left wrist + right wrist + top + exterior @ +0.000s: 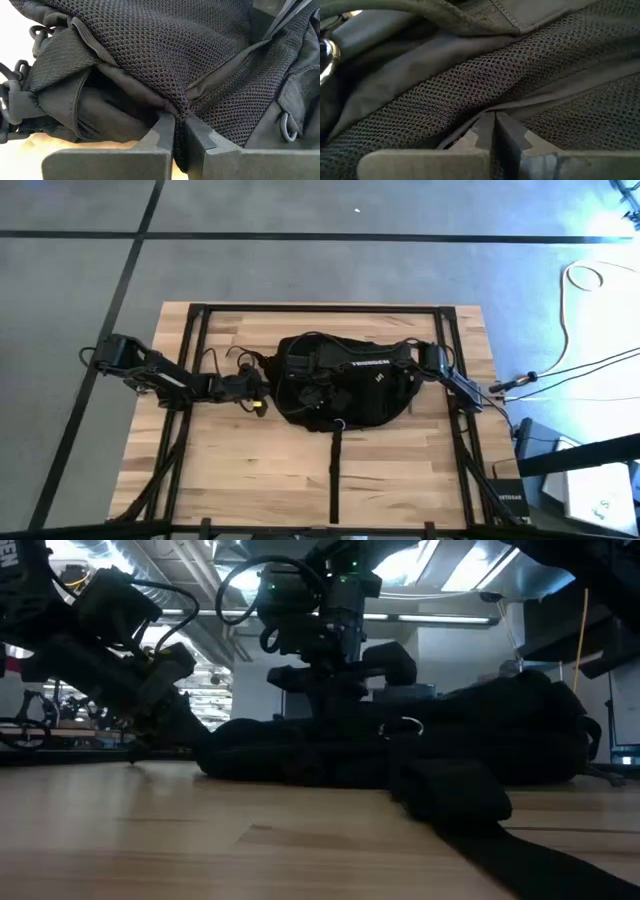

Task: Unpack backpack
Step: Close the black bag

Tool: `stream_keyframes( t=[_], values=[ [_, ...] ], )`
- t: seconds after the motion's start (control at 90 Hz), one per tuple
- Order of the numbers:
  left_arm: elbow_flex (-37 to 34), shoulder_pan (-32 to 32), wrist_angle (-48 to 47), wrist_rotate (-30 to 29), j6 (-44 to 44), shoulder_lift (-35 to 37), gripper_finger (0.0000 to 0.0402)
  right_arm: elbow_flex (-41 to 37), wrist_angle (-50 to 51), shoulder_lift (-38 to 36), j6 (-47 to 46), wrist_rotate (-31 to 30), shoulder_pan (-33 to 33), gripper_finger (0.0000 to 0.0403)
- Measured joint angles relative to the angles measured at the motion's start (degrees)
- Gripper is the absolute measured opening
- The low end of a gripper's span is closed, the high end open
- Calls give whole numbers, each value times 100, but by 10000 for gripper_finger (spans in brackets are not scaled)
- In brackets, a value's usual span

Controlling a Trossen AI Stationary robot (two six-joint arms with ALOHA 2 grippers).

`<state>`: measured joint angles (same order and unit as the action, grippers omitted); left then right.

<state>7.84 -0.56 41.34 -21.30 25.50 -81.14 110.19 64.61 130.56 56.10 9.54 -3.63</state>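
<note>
Lying flat mid-table between both grippers: backpack point(340, 385), black, pinched in two places.

Trailing one long strap point(334, 475) toward the table's near edge. Being clenched by the left gripper point(179, 131), fingers point(162, 135) nearly together on a fold of black mesh point(170, 55) right at the tips, with a dark side pocket just beside them. Being clenched likewise by the right gripper point(494, 129), fingers point(514, 134) closed on a mesh fold directly ahead, smooth fabric lying just beyond. Resting on the wooden table point(250, 470), with the left arm point(165, 375) reaching in from one side and the right arm point(455, 380) from the other.
</note>
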Motion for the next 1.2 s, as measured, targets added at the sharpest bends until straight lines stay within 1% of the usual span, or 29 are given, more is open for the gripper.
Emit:
stream_keyframes(
  t=[0.078,0.144,0.3,0.422,0.556,0.678,0.822,0.9,0.989,1.056,1.133,1.2],
  values=[
    [0,0,-3,-3,0,0,0,13,100,0,-58,-2,21,0],
    [-17,0,-33,-37,2,0,0,-14,510,-11,-83,52,49,0],
    [-17,0,-39,-77,-6,0,0,-15,947,0,-235,101,108,0],
    [-22,4,-29,-103,-16,0,0,-13,1059,9,-384,48,157,0],
    [-22,4,-28,-98,-10,0,0,-11,1213,2,-640,-182,189,0],
    [-22,4,-26,-98,-17,0,0,-15,1251,-121,-856,-241,194,0],
    [-26,7,-70,-114,-13,-2,0,-20,1220,-500,-1142,-561,189,0],
    [-26,7,-63,-112,-20,-2,0,-15,1046,-729,-1233,-813,187,0],
    [-26,9,-57,-105,-20,-2,0,-4,1008,-791,-1006,-1089,210,2],
    [-26,8,-55,-95,-17,-2,0,-89,952,-744,-580,-1159,251,11],
    [-26,7,-57,-83,-4,-2,0,-237,783,-674,-6,-1391,359,31],
    [-24,7,-57,-76,-4,-2,0,-352,590,-640,288,-1697,452,57]
  ],
)
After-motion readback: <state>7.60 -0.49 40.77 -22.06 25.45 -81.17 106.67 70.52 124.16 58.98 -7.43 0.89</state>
